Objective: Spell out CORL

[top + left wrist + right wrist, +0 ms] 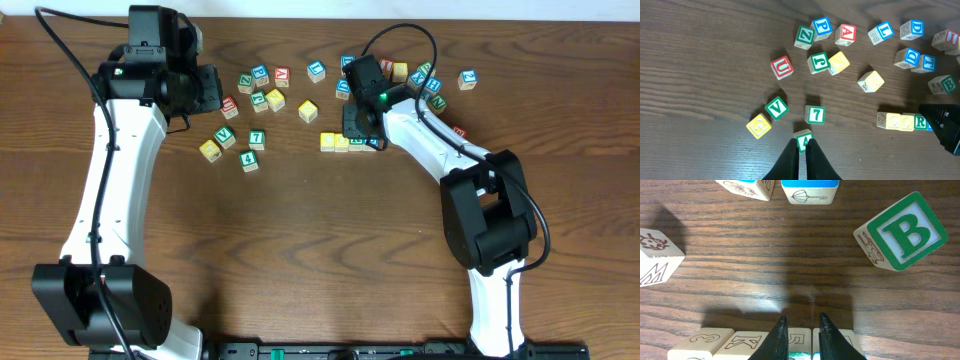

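Wood makes up the big brown surface (300,250) under everything. The white and black left arm (110,170) stands on one side and the white and black right arm (440,150) on the other. The left gripper (801,146) has its two black fingers pressed together and holds nothing. The right gripper (800,322) has its fingers a little bit apart, low over the right end of the row of four small wooden letter cubes (335,142). That row sits near the middle of the surface, cubes touching side by side: two with pale yellow tops, then the green R cube (921,121), then one mostly hidden under the right gripper. A green B cube (905,232) sits tilted past the row, and many other small wooden letter cubes (840,35) lie scattered behind.
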Robot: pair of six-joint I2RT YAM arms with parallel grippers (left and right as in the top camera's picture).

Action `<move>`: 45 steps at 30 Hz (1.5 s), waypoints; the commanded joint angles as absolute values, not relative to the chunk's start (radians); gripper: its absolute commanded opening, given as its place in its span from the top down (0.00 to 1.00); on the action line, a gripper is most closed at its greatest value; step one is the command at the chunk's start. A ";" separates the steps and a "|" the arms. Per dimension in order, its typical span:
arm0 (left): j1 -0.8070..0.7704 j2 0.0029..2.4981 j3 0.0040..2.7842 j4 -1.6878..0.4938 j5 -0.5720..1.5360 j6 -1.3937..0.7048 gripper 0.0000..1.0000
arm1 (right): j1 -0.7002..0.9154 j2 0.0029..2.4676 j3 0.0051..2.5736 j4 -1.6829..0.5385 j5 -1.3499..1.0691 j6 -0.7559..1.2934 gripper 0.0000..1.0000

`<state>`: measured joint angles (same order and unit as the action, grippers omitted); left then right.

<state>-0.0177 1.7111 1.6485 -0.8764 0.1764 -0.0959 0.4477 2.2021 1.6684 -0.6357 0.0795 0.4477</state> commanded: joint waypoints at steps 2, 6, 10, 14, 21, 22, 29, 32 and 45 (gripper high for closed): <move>-0.017 1.719 1.653 -0.881 0.168 -0.083 0.92 | 0.460 2.211 1.661 -0.638 0.095 0.443 0.84; -0.017 1.719 1.653 -0.881 0.168 -0.083 0.92 | 0.464 2.211 1.661 -0.639 0.095 0.435 0.84; -0.017 1.719 1.653 -0.881 0.168 -0.083 0.92 | 0.466 2.211 1.661 -0.641 0.095 0.432 0.84; -0.017 1.719 1.653 -0.881 0.168 -0.083 0.93 | 0.466 2.211 1.661 -0.643 0.094 0.429 0.84; -0.017 1.719 1.653 -0.881 0.168 -0.083 0.92 | 0.466 2.211 1.661 -0.648 0.094 0.429 0.84; -0.017 1.719 1.653 -0.881 0.168 -0.083 0.92 | 0.466 2.211 1.661 -0.648 0.094 0.429 0.84; -0.017 1.719 1.653 -0.881 0.168 -0.083 0.92 | 0.466 2.211 1.661 -0.648 0.079 0.409 0.84; -0.017 1.719 1.653 -0.881 0.168 -0.083 0.92 | 0.466 2.211 1.661 -0.647 0.079 0.409 0.84; -0.017 1.719 1.653 -0.881 0.168 -0.083 0.92 | 0.469 2.211 1.661 -0.643 0.065 0.384 0.83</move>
<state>-0.0177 1.7111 1.6485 -0.8768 0.1764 -0.0959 0.4541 2.2021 1.6669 -0.6430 0.0711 0.4038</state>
